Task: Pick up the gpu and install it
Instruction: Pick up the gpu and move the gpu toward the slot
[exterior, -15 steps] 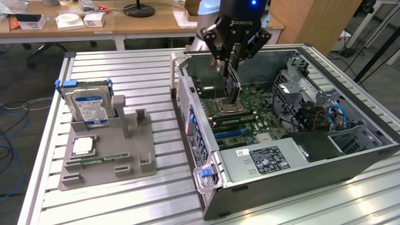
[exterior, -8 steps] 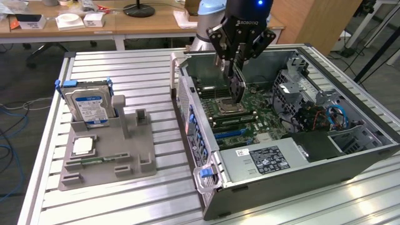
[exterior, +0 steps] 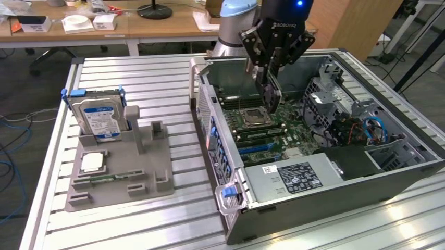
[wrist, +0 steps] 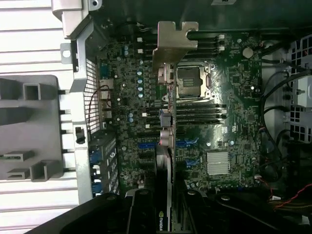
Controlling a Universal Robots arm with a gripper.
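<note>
The gpu (exterior: 270, 92) hangs edge-down inside the open computer case (exterior: 230, 208), above the green motherboard (exterior: 278, 127) near the CPU socket (exterior: 254, 119). My gripper (exterior: 269, 70) is shut on the card's upper edge. In the wrist view the gpu (wrist: 165, 131) appears edge-on, and its silver end bracket (wrist: 173, 44) points toward the case's rear wall. My gripper (wrist: 168, 212) clamps it from both sides. Blue expansion slots (wrist: 146, 145) lie on the motherboard (wrist: 234, 131) under and beside the card. The card is clear of the board, not seated.
A grey parts holder (exterior: 118, 172) stands on the slatted metal table at the exterior view's left, with a blue-labelled hard drive (exterior: 101, 117) upright in it. Inside the case are a power supply (exterior: 292, 177), drive cages and cables (exterior: 372, 130). Desks stand behind.
</note>
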